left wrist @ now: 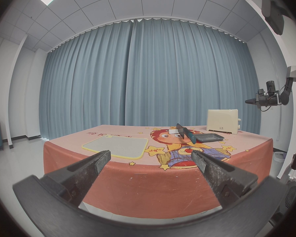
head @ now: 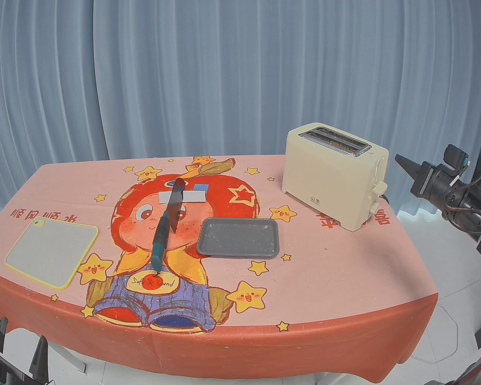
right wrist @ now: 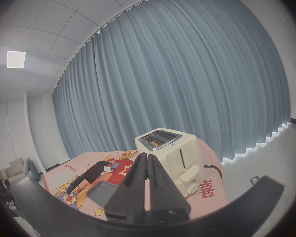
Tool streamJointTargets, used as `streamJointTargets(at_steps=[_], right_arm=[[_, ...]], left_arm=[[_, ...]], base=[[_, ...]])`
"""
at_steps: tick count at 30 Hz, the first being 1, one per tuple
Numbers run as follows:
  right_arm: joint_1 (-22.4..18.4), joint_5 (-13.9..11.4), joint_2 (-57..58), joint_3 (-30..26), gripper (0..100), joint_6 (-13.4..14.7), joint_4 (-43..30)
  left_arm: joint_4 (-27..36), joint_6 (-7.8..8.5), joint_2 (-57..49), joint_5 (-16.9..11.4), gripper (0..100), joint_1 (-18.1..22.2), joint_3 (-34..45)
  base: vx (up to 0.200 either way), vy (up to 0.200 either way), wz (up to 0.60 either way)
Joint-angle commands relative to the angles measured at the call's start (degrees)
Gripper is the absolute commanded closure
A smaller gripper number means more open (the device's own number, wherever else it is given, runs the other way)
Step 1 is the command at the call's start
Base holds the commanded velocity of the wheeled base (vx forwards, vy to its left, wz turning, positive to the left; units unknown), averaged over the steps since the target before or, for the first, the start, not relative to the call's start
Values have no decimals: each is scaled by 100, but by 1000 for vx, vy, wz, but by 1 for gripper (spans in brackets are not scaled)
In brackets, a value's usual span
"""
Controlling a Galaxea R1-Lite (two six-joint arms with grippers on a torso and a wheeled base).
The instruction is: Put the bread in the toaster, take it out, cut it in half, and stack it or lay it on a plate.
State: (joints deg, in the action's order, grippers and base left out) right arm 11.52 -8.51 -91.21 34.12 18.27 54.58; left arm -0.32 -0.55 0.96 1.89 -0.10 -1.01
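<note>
Right rear of table, toaster: cream two-slot body, upright on the tablecloth. Its lever end faces the table's right edge.

Bread: it cannot be identified with certainty. In the right wrist view a tan patch shows inside one toaster slot, and whether it is a slice cannot be told.

Tray: grey and rectangular, lying flat near the table's centre. Pale specks are scattered on its floor. It sits between the knife and the toaster and touches neither.

Knife: teal handle and dark blade, just left of the tray. The handle end points toward the front edge. The blade end lies across a small white-and-blue block.

Cutting board: grey with a yellow-green rim, flat at the table's front left, well apart from the knife.

Left gripper: a little above table height, in front of the table's front left. In the left wrist view its two fingers are spread wide with nothing between them.

Right gripper: in the air beyond the table's right edge, about level with the toaster. It points toward the toaster and is clear of it. In the right wrist view its fingers are pressed together and grip nothing.

Backdrop: a pleated blue-grey curtain hangs behind the table.
</note>
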Motion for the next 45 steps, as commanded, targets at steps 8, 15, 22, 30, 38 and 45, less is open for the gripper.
streamJointTargets(at_steps=[8,15,22,30,38,45], right_arm=[[-106,-2,508,-213,100,36,18],[-62,16,666,-441,100,-17,18],[87,130,974,-450,100,36,-9],[245,139,982,-547,100,-17,9],[245,130,1009,-573,100,-26,0],[263,130,1053,-564,100,-43,0]], left_arm=[[-3,-7,9,4,0,1,101],[-3,2,9,4,0,1,101],[-3,-7,9,4,0,1,101],[-3,-7,9,4,0,1,101],[-3,2,9,4,0,1,101],[-3,2,9,4,0,1,101]], base=[[0,0,0],[0,0,0],[0,0,0],[0,0,0],[0,0,0],[0,0,0]])
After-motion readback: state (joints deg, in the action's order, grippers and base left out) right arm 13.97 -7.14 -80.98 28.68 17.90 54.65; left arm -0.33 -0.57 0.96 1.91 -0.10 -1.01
